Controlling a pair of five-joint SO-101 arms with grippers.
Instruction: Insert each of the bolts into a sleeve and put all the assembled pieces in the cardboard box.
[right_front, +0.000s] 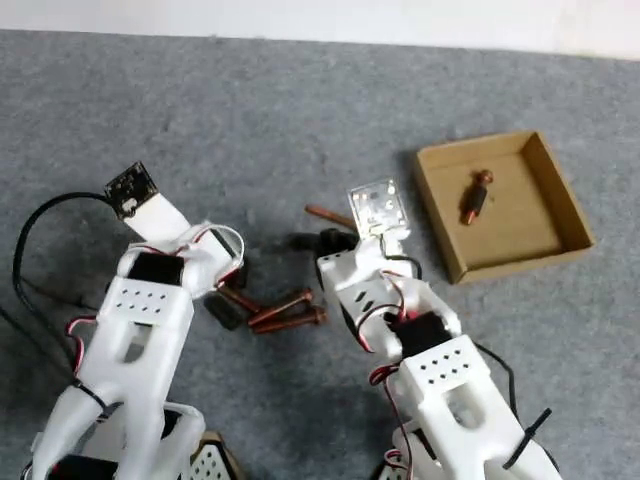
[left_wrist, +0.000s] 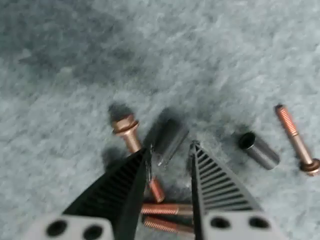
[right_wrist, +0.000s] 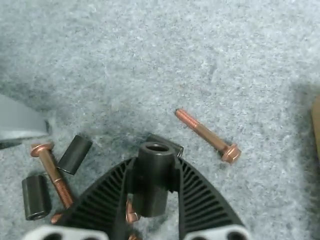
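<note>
Two grippers sit low over the table (right_front: 300, 110). On your left, the left gripper (left_wrist: 171, 148) has its jaws spread. A loose sleeve (left_wrist: 169, 136) lies flat in line with the gap, its near end right at the fingertips, not yet gripped. A flanged bolt (left_wrist: 128, 131) lies just beside it, its shank hidden behind one finger. That spread reads as a set-up to close on the sleeve, so check which piece you actually mean to take. In the middle, your right gripper (right_wrist: 154, 165) pinches a second sleeve (right_wrist: 151, 175) upright with its bore facing up, probably so a bolt can drop in. A lone bolt (right_wrist: 207, 136) lies near, apart from those jaws. On the right, the cardboard box (right_front: 555, 195) holds one assembled piece (right_front: 476, 196).
</note>
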